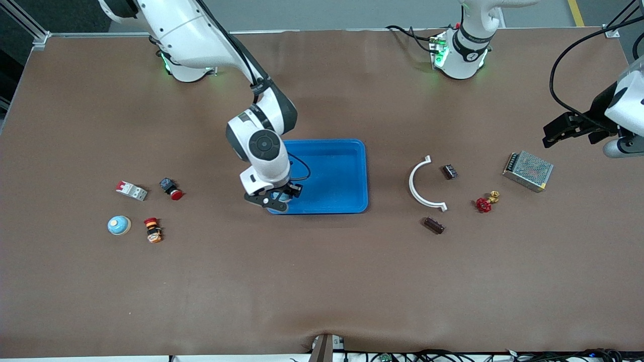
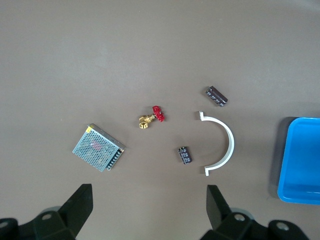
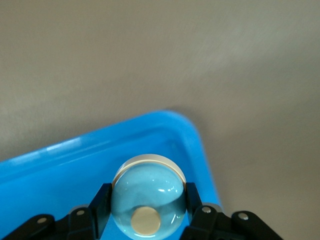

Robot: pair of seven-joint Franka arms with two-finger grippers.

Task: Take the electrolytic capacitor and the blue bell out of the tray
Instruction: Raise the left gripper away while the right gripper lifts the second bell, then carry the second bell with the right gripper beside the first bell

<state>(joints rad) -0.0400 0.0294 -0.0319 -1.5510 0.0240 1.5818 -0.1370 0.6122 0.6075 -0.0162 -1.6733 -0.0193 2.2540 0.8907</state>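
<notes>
My right gripper (image 1: 275, 197) is shut on a light blue dome bell (image 3: 148, 181) with a cream button. It holds the bell low over the corner of the blue tray (image 1: 347, 151) that is nearest the front camera and toward the right arm's end; the tray also shows in the right wrist view (image 3: 60, 165). A dark cylindrical capacitor (image 1: 433, 225) lies on the table, also in the left wrist view (image 2: 216, 96). My left gripper (image 1: 566, 129) is open and empty, up over the table near the metal power supply (image 1: 528, 171); in its own view (image 2: 149, 199) only bare table lies between the fingers.
A second blue bell (image 1: 119, 224), red push buttons (image 1: 171, 189) (image 1: 152, 230) and a breaker (image 1: 131, 190) lie toward the right arm's end. A white curved clip (image 1: 417, 186), a small dark component (image 1: 449, 171) and a red-handled brass valve (image 1: 486, 202) lie beside the capacitor.
</notes>
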